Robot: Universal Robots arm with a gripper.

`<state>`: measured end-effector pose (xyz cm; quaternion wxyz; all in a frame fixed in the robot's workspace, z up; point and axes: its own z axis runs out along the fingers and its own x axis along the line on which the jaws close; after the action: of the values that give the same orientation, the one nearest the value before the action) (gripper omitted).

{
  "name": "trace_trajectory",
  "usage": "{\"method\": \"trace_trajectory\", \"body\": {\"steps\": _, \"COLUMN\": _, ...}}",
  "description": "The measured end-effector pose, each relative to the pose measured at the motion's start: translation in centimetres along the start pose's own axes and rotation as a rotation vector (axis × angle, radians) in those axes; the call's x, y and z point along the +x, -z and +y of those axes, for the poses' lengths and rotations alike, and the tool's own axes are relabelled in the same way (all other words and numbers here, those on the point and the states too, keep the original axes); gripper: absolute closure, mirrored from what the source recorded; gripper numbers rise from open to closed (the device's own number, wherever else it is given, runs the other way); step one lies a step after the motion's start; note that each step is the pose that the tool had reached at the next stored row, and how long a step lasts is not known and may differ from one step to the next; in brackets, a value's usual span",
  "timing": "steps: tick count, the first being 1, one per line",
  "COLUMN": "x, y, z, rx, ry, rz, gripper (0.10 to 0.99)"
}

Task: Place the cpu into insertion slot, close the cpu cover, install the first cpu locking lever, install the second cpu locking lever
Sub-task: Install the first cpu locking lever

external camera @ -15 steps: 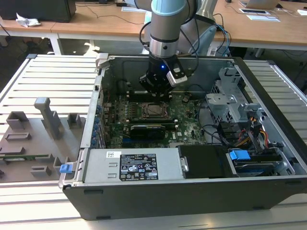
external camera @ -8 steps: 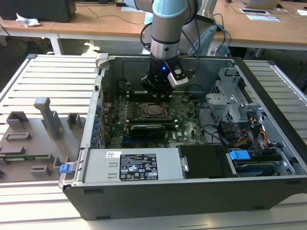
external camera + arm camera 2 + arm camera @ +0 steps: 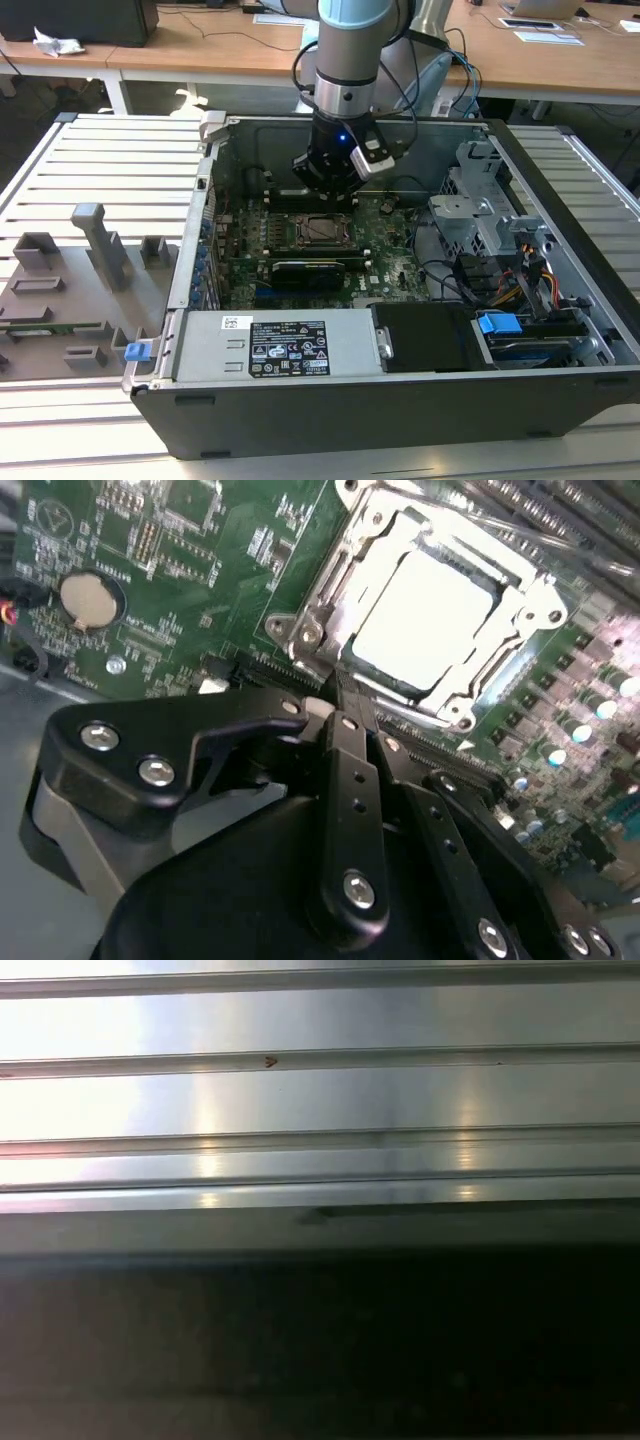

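1. Nearest, in the exterior view, an open computer case (image 3: 330,400) lies on the slatted metal bench (image 3: 100,160). A grey labelled power box (image 3: 285,345) runs along its near wall, and a blue clip (image 3: 498,323) sits towards the exterior view's right.
2. Grey holders (image 3: 100,245) stand on the bench just beside the case, at the exterior view's left.
3. Inside, the green board (image 3: 390,255) lies flat, and a long black card (image 3: 305,270) sits just on the near side of the socket (image 3: 300,232).
4. The socket is in the middle of the board. The chip (image 3: 420,620) rests in it with its pale top showing, and the cover plate (image 3: 330,580) lies down flat, framing the chip.
5. The pincer (image 3: 338,698) hangs over the socket's far edge. In the second wrist view its tips are drawn narrow, close together, at one corner of the cover plate. I cannot tell whether they touch it.
6. A round coin battery (image 3: 88,598) sits on the board, well apart from the socket.
7. The first wrist view looks along bright metal slats (image 3: 320,1100).
8. Farthest back stand wooden desks (image 3: 560,60).
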<state>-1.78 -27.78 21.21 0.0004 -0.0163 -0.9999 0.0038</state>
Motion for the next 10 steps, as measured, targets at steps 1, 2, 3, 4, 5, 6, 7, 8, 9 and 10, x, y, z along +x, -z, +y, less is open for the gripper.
{"method": "trace_trajectory", "body": {"steps": 1, "x": 0.00, "y": -0.01, "z": -0.45, "rx": 0.000, "ry": 0.000, "rz": 0.0000, "gripper": 0.980}}
{"method": "trace_trajectory", "body": {"steps": 2, "x": 0.00, "y": -0.01, "z": -0.86, "rx": 0.000, "ry": 0.000, "rz": -0.0001, "gripper": 0.980}}
{"method": "trace_trajectory", "body": {"steps": 3, "x": 0.00, "y": -0.01, "z": -1.19, "rx": 0.000, "ry": 0.000, "rz": 0.0000, "gripper": 0.980}}
{"method": "trace_trajectory", "body": {"steps": 4, "x": 0.00, "y": -0.01, "z": -1.47, "rx": 0.000, "ry": 0.000, "rz": 0.0001, "gripper": 0.980}}
{"method": "trace_trajectory", "body": {"steps": 5, "x": -0.01, "y": -0.01, "z": -1.70, "rx": 0.000, "ry": 0.000, "rz": 0.0000, "gripper": 0.980}}
{"method": "trace_trajectory", "body": {"steps": 6, "x": -0.02, "y": -0.02, "z": -1.98, "rx": 0.000, "ry": 0.000, "rz": 0.0000, "gripper": 0.980}}
{"method": "trace_trajectory", "body": {"steps": 7, "x": -0.02, "y": -0.02, "z": -2.18, "rx": 0.000, "ry": 0.000, "rz": 0.0000, "gripper": 0.980}}
{"method": "trace_trajectory", "body": {"steps": 8, "x": -0.03, "y": -0.02, "z": -2.44, "rx": 0.000, "ry": 0.000, "rz": 0.0000, "gripper": 0.980}}
{"method": "trace_trajectory", "body": {"steps": 9, "x": -0.04, "y": -0.02, "z": -2.64, "rx": 0.000, "ry": 0.000, "rz": 0.0000, "gripper": 0.980}}
{"method": "trace_trajectory", "body": {"steps": 10, "x": -0.04, "y": -0.02, "z": -2.89, "rx": 0.000, "ry": 0.000, "rz": 0.0000, "gripper": 0.980}}
